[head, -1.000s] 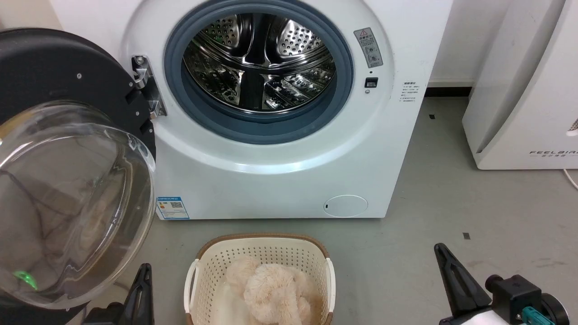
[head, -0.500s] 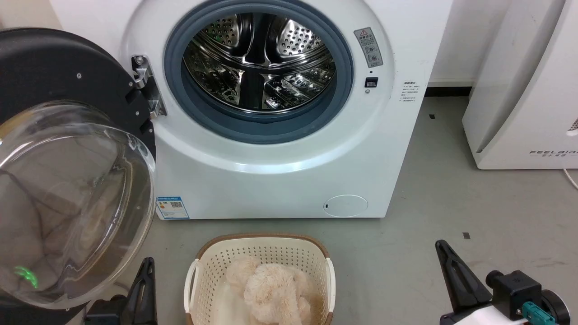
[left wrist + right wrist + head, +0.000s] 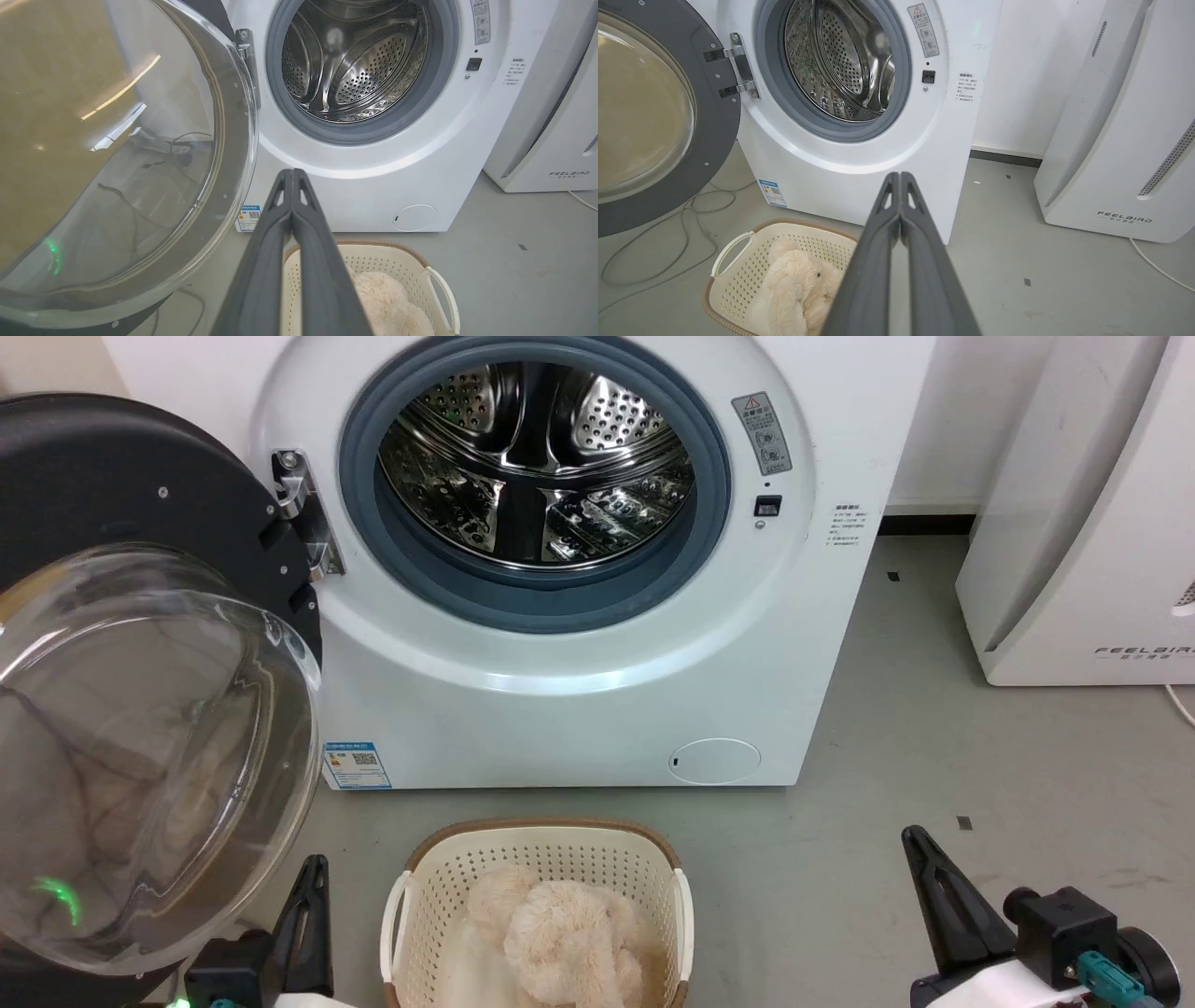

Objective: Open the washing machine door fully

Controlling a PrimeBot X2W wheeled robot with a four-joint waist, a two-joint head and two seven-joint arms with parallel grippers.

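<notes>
Plainly the washing machine door (image 3: 149,709) stands swung wide left of the white washing machine (image 3: 560,728), its matte rim and clear bulging glass facing outward. Left gripper (image 3: 292,175) and right gripper (image 3: 900,177) are pinched closed, empty.

White washing machine (image 3: 560,728), perforated steel drum (image 3: 537,467), grey gasket (image 3: 541,607), black door (image 3: 93,476). Right of the dark left gripper (image 3: 317,863): cream holed basket (image 3: 541,868), beige plush (image 3: 560,933).
</notes>
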